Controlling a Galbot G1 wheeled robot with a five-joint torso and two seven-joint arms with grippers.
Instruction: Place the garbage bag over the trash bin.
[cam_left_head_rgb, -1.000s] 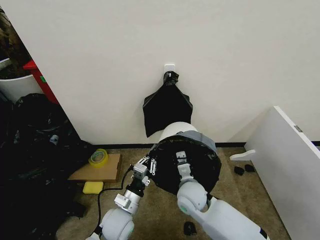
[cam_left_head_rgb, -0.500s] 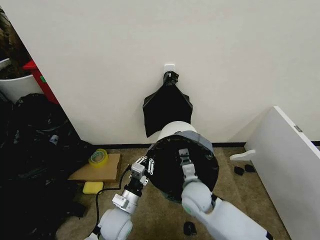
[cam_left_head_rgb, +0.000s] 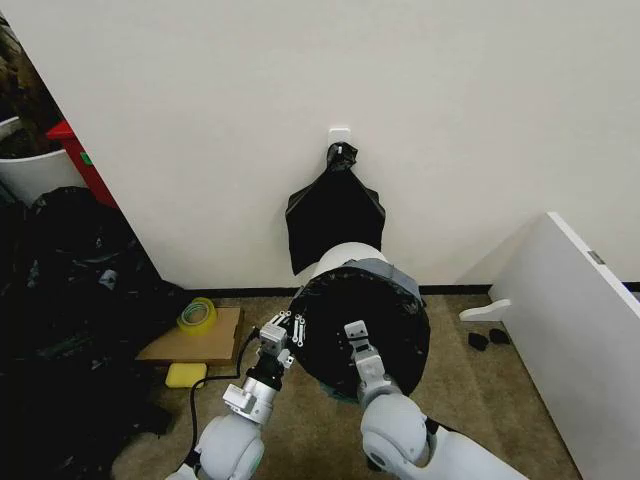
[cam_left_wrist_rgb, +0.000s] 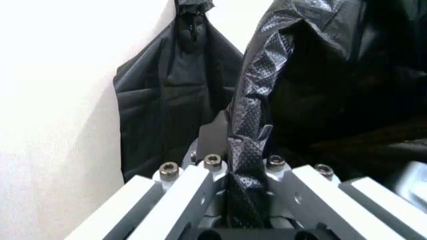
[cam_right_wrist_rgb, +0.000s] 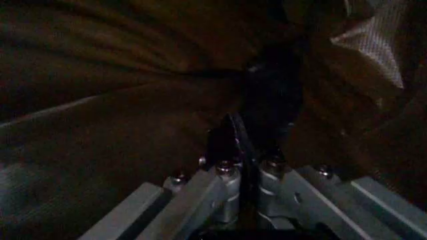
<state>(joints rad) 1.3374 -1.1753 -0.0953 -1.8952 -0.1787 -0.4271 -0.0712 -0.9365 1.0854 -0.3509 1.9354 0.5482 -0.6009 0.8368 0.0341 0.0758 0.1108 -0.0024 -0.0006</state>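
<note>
Garbage bag (cam_left_head_rgb: 362, 330) lining the mouth of the trash bin (cam_left_head_rgb: 340, 258), which lies tipped on the floor near the far wall, mouth turned toward the robot, cream-white side showing just above the black plastic. Glossy film sunk loosely inside the round opening and wrapped back around the rim.

Left tool (cam_left_head_rgb: 283, 330) at the left edge of the bagged opening, closed tight on a fold of the bag; from the left wrist, crinkled textured plastic (cam_left_wrist_rgb: 250, 145) pinched between the two fingers (cam_left_wrist_rgb: 210, 175) with no gap left. Right tool (cam_left_head_rgb: 355, 335) reaching inside the open bag through the middle of the opening, also clamped on the bag; from the right wrist, a dark pleat of the bag (cam_right_wrist_rgb: 230, 140) caught between the closed fingers (cam_right_wrist_rgb: 223, 172), dim brown-black plastic all around.

Flat matte black bundle (cam_left_head_rgb: 334, 215) hanging against the wall just behind the bin, gathered to a knot under a small white wall plate (cam_left_head_rgb: 340, 134). Big heap of black bags (cam_left_head_rgb: 60, 320) at far left. Cardboard sheet (cam_left_head_rgb: 195, 340) on the floor left of the bin, a roll of yellow tape (cam_left_head_rgb: 197, 314) on it, a yellow sponge (cam_left_head_rgb: 186, 374) just nearer. White panel (cam_left_head_rgb: 570, 330) leaning at right.
</note>
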